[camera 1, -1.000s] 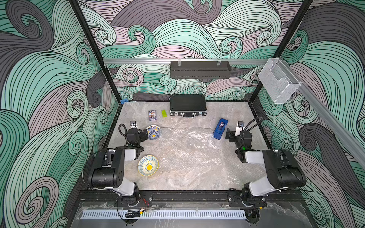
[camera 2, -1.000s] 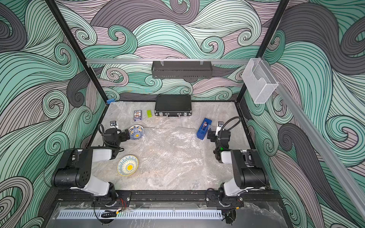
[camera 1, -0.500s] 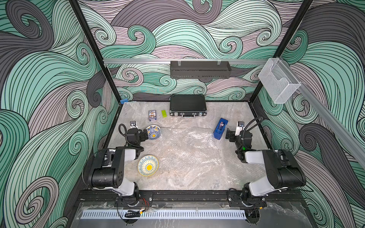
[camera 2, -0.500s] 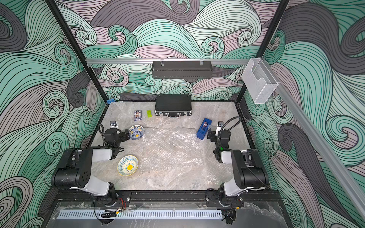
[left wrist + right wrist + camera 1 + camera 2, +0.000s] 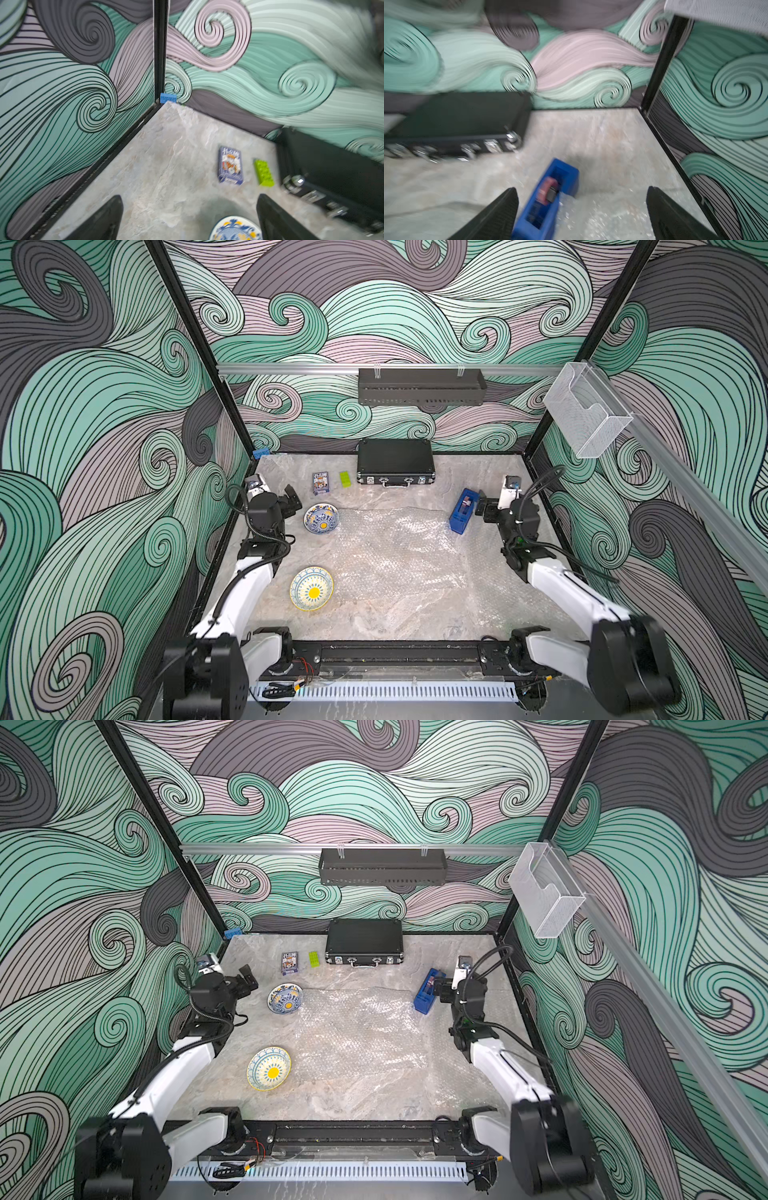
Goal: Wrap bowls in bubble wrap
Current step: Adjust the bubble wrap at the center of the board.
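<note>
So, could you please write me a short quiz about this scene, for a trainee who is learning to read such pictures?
1. True or false: the bubble wrap already covers the dark blue bowl or the cream bowl.
2. Which thing lies closest to the right hand? A) black case B) blue tape dispenser C) green brick
3. Fill in: the left hand is ___ and holds ___.

Key: 1 false, both bowls stand uncovered; 2 B; 3 open, nothing.
</note>
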{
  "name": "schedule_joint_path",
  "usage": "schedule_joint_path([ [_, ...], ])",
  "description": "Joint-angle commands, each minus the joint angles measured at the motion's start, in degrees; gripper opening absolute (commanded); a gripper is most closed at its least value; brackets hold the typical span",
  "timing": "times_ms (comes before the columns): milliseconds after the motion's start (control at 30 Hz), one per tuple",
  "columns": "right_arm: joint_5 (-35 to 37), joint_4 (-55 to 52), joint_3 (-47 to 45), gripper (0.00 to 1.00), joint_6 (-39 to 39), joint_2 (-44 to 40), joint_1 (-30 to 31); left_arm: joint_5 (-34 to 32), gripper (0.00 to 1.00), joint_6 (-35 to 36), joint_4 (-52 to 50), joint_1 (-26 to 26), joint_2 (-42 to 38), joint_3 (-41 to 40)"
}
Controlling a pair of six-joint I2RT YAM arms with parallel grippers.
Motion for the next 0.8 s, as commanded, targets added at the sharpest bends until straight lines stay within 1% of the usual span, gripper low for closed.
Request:
schedule_joint_path([
  [0,-2.9,-11.3,-2.0,0.99,20.1,-8.7,0.0,5.4,0.99,-20.3,-9.1,0.2,-5.2,-2.1],
  [33,-3.0,-14.0,-2.8,1.0,26.8,-11.5,-0.4,8.8,0.99,-22.1,-9.8,0.4,-7.0,-1.7],
  [67,-6.3,-12.5,-4.4,0.99,29.9,-14.1,-0.9,13.1,0.98,-24.0,-12.0,0.4,-8.7,-0.3],
  [100,-12.1,-11.0,-5.7,0.99,29.8,-16.3,-1.1,17.3,0.98,-24.5,-14.4,0.4,-9.9,1.4],
  [133,-16.0,-10.8,-6.0,0.96,29.3,-18.0,-0.9,20.9,0.97,-24.0,-17.0,0.4,-10.6,3.6],
  [200,-19.7,-17.2,-4.2,0.93,31.3,-20.4,-0.2,27.3,0.94,-22.1,-25.8,0.4,-11.6,8.8],
  [267,-23.8,-25.3,-0.8,0.91,31.1,-20.5,0.5,31.8,0.92,-17.7,-34.9,0.4,-12.3,13.9],
  [367,-29.7,-34.6,3.4,0.84,29.2,-17.9,2.6,32.9,0.91,-11.7,-47.7,0.4,-14.5,18.7],
  [433,-31.5,-39.1,5.1,0.77,27.8,-15.3,4.8,32.8,0.91,-8.8,-52.1,0.4,-17.3,18.7],
  [500,-32.2,-40.6,6.0,0.73,27.3,-12.1,8.7,32.4,0.91,-6.8,-54.2,0.3,-20.8,16.9],
  [600,-30.0,-39.9,6.2,0.72,27.2,-6.2,16.7,30.0,0.91,-6.4,-54.8,0.4,-24.9,13.1],
  [667,-26.5,-39.8,7.0,0.7,27.9,-1.3,21.6,28.3,0.91,-6.7,-54.5,0.4,-26.0,11.0],
  [733,-24.7,-38.4,8.3,0.66,29.3,4.3,26.5,28.7,0.9,-6.9,-54.8,0.4,-25.9,11.0],
  [767,-23.9,-37.8,9.0,0.66,29.7,6.7,28.5,29.3,0.9,-6.8,-55.1,0.4,-25.6,11.4],
])
